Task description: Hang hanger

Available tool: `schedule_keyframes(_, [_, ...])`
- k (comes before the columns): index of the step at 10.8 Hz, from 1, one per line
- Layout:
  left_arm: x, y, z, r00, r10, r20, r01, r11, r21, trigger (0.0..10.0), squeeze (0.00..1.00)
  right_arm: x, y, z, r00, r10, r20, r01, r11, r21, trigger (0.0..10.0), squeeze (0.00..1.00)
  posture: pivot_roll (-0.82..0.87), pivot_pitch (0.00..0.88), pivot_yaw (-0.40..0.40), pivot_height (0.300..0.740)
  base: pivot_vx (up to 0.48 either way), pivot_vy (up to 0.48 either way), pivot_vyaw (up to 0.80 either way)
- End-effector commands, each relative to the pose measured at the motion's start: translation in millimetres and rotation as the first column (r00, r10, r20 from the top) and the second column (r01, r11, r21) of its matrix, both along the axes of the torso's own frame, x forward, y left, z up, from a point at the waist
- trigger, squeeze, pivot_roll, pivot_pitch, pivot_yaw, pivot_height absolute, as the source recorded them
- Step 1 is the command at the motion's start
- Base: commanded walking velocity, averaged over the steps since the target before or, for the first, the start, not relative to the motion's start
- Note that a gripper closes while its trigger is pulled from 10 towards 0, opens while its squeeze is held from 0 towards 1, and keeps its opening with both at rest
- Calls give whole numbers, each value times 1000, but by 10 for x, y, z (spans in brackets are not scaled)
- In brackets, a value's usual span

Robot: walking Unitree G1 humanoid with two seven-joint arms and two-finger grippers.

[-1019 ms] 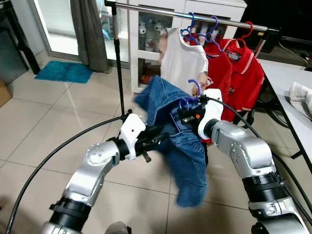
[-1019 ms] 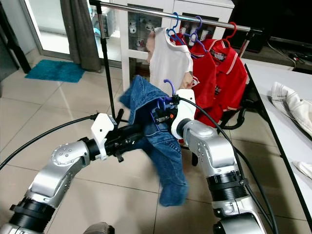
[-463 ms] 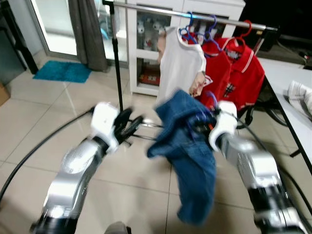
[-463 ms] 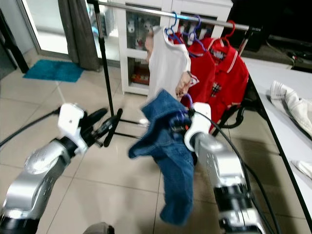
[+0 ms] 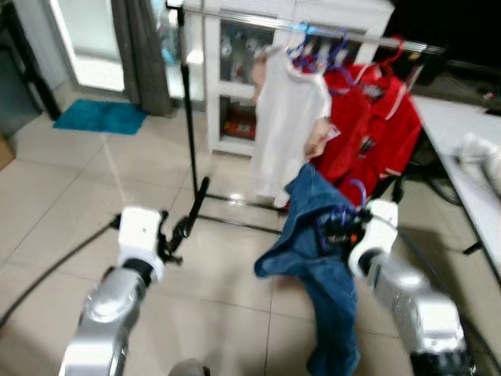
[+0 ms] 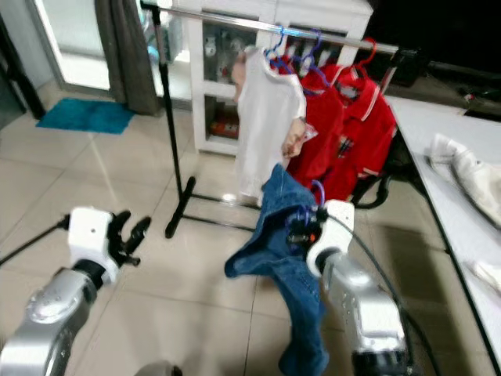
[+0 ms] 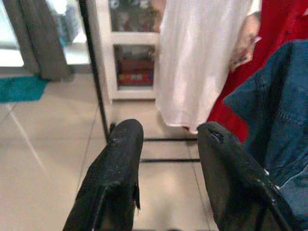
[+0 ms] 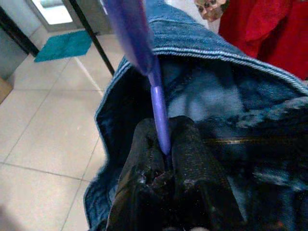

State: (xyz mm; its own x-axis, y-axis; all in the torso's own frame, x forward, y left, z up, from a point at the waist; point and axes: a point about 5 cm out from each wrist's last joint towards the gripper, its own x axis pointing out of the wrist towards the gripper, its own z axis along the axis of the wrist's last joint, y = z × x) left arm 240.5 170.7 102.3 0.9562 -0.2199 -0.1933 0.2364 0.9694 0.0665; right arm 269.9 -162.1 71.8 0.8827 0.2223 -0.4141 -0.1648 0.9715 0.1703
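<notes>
The left gripper (image 5: 178, 233) has let go of the blue denim jacket (image 5: 321, 266) and pulled back to the left side, low over the pale tiled floor (image 5: 70, 180). A second ago it was touching the cloth. Now its jaws are open with nothing between them, well apart from the jacket. The robot has stayed about as far from the black and silver clothes rail (image 6: 258, 23) as before.

This means the right arm now carries the load alone, and I think the next step is to lift the hook up to the rail.

In the middle, far from the robot, a white shirt (image 5: 286, 117) hangs on the rail. Red shirts (image 5: 376, 117) hang just to its right.

The right gripper (image 8: 166, 144) is near the robot, on the right, below the hanging shirts. Its jaws are shut tight on the thin neck of the purple plastic hanger (image 8: 139, 53). The jacket is draped on this hanger. It looks soft and floppy, bunched at the top, with a long part hanging down toward the floor. The hook points up.

A white desk (image 6: 423, 133) stands at the far right.
</notes>
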Motion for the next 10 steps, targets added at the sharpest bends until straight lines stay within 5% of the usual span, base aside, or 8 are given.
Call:
schedule_keyframes(1, [-4, -34, 20, 1000, 0, -2, 0, 1000, 3, 10000, 0, 77, 45, 126, 997, 3, 73, -3, 1000, -1, 10000, 0, 120, 0, -65, 740, 360, 0, 800])
schedule_keyframes(6, [12, -133, 22, 999, -40, -15, 40, 999, 9, 10000, 0, 98, 248, 253, 989, 85, 125, -86, 996, 2, 10000, 0, 111, 1, -44, 740, 411, 0, 0])
schedule_keyframes(10, [78, -195, 90, 998, -52, 25, 53, 998, -16, 10000, 0, 89, 218, 249, 990, 66, 121, -69, 998, 16, 10000, 0, 112, 1, -51, 740, 432, 0, 400])
